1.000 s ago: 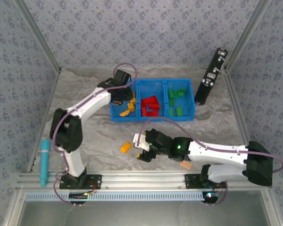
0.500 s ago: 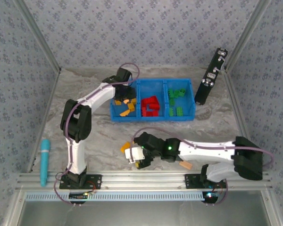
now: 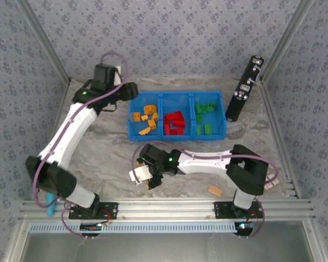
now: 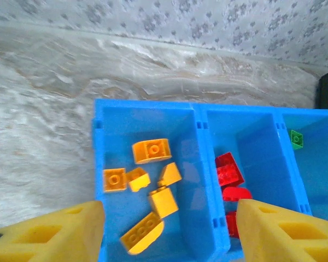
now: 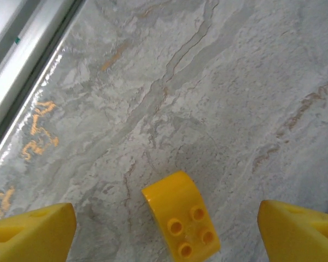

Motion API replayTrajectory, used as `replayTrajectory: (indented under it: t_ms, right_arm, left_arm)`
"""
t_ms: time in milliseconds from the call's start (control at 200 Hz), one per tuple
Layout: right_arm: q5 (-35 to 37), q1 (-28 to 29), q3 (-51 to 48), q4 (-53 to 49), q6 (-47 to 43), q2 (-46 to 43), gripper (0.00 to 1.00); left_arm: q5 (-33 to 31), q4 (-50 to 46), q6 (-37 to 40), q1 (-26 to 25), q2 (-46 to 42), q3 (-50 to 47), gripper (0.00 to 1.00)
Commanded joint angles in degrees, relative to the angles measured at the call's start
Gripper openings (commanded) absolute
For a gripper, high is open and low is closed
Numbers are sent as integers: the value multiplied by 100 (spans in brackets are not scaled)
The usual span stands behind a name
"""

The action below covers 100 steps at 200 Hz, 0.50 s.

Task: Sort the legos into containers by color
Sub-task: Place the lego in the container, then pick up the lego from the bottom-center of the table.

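Right gripper is spread wide over brick near table's front edge; brick could be knocked aside if closed off-centre. Left gripper released.

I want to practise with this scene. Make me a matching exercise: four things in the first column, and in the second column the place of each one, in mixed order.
Column 1
1. orange-yellow legos
2. red legos
3. green legos
4. loose yellow brick

Column 2
a. right compartment of the blue tray
b. on the table, outside the tray
c. left compartment of the tray
d. middle compartment of the tray

Pairs: 1-c, 2-d, 3-a, 4-b
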Motion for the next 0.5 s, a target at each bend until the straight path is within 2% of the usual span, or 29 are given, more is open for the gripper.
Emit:
replayTrajectory:
  t_ms: [0,205,325,495]
  right_arm:
    - [-257,-130,325,-518,-471,249,87]
    - [-338,-293,513,-682,-554,604,83]
    - [-373,-330,596,-738,-547,799,77]
    - [-248,-329,826,-589,-482,1014,72]
  left_arm:
    - [77,-730,340,262,-649,-676,66]
    - [119,-919,543,1054,-2052,-1723,68]
    - [-37,-1027,665,1214,-2550,-1946,72]
    - [-108,-1103,828,1326,-2811,-2053,75]
